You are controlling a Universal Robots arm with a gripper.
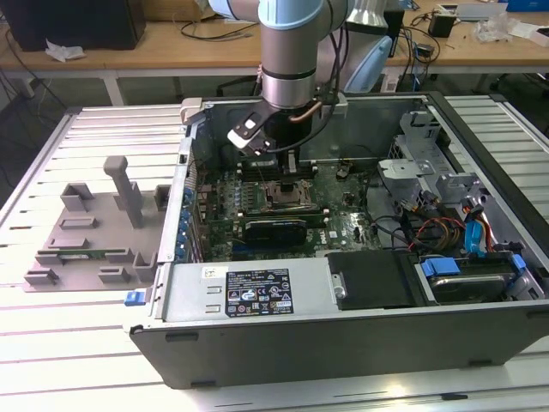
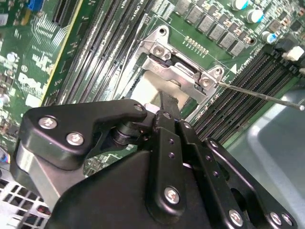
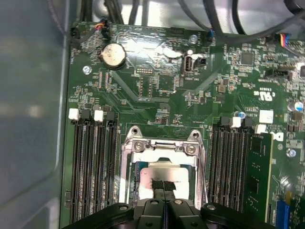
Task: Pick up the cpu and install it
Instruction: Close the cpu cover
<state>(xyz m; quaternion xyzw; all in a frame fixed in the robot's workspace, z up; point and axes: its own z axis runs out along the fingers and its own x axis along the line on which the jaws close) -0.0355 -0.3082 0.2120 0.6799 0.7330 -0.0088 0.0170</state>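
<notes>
The tool (image 3: pixel 163 187) is observed with its fingers pressed together, the tips set against the top of the cpu (image 3: pixel 151 172). The cpu is seated flat inside the metal socket frame (image 3: pixel 162 146) on the motherboard (image 3: pixel 157 86), with memory slots (image 3: pixel 93 162) on both sides. In the exterior view, the tool (image 1: pixel 288 174) is positioned directly over the socket (image 1: pixel 287 196) within the open computer case (image 1: pixel 343 335). A grey fixture (image 1: pixel 94 232) is noted on the counter (image 1: pixel 77 343), at nine o'clock from the case.
</notes>
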